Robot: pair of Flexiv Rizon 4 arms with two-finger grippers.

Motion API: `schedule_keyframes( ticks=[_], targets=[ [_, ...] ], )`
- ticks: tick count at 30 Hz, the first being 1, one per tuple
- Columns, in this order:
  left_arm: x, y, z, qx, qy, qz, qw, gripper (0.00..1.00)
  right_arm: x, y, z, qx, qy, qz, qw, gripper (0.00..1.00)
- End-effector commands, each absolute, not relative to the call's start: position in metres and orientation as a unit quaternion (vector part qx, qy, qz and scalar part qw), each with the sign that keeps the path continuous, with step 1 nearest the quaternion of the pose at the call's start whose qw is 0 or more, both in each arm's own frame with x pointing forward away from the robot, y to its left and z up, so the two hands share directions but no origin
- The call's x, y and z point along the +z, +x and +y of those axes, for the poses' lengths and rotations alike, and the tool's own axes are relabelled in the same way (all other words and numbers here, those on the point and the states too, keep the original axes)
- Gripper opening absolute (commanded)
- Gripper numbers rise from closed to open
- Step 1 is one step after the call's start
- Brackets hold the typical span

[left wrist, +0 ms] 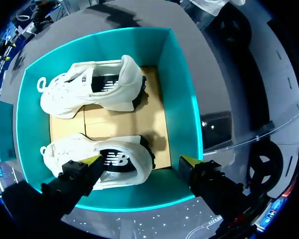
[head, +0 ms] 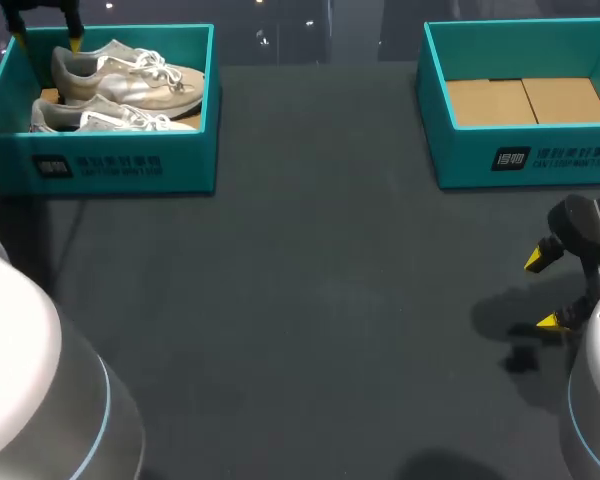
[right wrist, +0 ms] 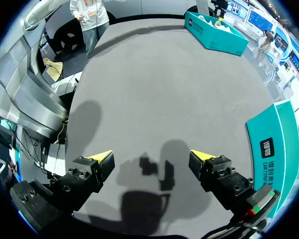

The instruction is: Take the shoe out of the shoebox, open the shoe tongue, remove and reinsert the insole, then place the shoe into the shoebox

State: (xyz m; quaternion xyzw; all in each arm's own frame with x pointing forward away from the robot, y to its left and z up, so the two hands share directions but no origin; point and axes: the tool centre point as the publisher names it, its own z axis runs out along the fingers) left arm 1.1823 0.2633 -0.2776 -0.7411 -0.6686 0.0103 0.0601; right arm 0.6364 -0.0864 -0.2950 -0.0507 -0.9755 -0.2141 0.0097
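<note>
Two shoes [left wrist: 89, 92] lie side by side inside the shoebox [left wrist: 177, 74]. The left gripper [left wrist: 141, 160] hangs just above the shoebox, jaws wide. Well apart from the shoebox, the right gripper [right wrist: 150, 155] hangs over the table [right wrist: 154, 74], jaws also wide.

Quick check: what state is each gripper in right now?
Left gripper: open, holding nothing, over the shoebox.
Right gripper: open, holding nothing, above the table.

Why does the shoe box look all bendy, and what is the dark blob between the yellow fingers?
Left wrist view: the fisheye lens bows the shoebox walls, which look straight in the head view. Right wrist view: the blob is the right gripper casting its own shadow on the table. The head view shows that shadow too, beside the gripper.
</note>
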Motion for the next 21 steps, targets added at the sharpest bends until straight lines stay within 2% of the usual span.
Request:
schedule_keyframes(
  ticks=[1, 6, 21],
  targets=[
    [-0.254, 1.120, 0.264, -0.020, -0.744, -0.667, 0.034, 1.00, -0.295, 0.635, -0.086, -0.212, -0.052, -0.976, 0.008, 1.00],
    [-0.243, 1.093, 0.265, -0.044, -0.727, -0.685, 0.030, 1.00, -0.295, 0.635, -0.086, -0.212, -0.052, -0.976, 0.008, 1.00],
    [-0.242, 1.082, 0.269, -0.067, -0.713, -0.697, 0.018, 1.00, -0.295, 0.635, -0.086, -0.212, -0.052, -0.976, 0.008, 1.00]
  ],
)
